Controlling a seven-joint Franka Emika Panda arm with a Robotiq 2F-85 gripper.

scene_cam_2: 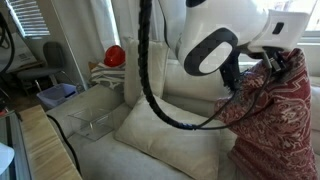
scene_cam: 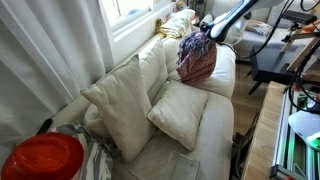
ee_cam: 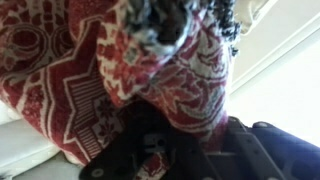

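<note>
Looking over the cream sofa (scene_cam: 218,115) and its two cushions (scene_cam: 125,105), we see the red patterned cloth (scene_cam: 196,57) hanging above the far end, our gripper (scene_cam: 207,32) clamped on its bunched top.

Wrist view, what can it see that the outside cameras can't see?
Only the wrist view shows the dark fringe and the white pattern up close. Only the exterior views show the clear box and white arm. Both share the red cloth, bunched up and gripped by the pincer.
</note>
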